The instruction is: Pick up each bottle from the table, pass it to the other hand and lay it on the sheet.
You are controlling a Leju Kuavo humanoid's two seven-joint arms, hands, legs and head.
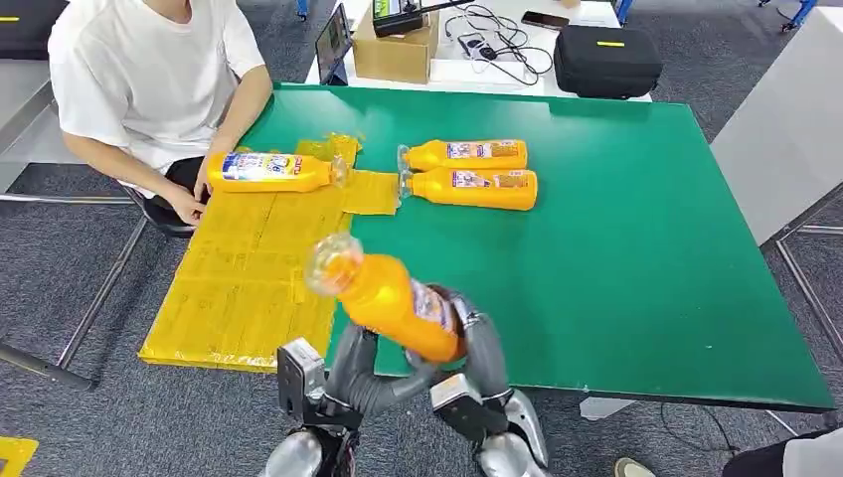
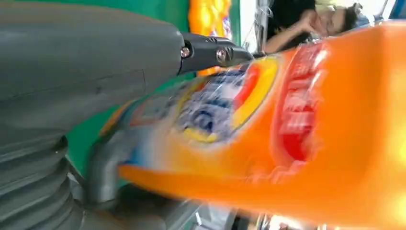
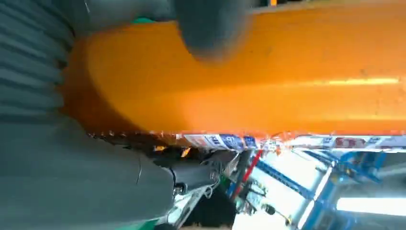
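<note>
A green table (image 1: 636,248) stands on grey carpet, with a yellow sheet (image 1: 249,288) spread over its left part and hanging slightly past the near edge. A person in a white shirt (image 1: 139,70) sits at the far left corner, one hand (image 1: 204,179) touching an orange bottle (image 1: 268,171) that lies on its side at the sheet's far end. Two more orange bottles lie side by side on the bare green surface just right of the sheet, the farther bottle (image 1: 467,154) and the nearer bottle (image 1: 475,188) touching along their lengths, clear caps pointing left. Behind the table, a white desk carries a cardboard box (image 1: 396,50), a black case (image 1: 606,60) and some cables.

Above the near edge of the table, both robot hands meet at a fourth bottle, the held bottle (image 1: 393,298), which is tilted with its clear cap up and to the left. The left hand (image 1: 363,373) holds its fingers open at the bottle's lower body from the left; the left wrist view shows a finger at the bottle's lower edge. The right hand (image 1: 477,343) clasps the same base from the right, and the right wrist view shows a finger (image 3: 210,28) pressed over the orange wall. Only the right hand is clamped on this bottle, which hangs in the air clear of table and sheet.
</note>
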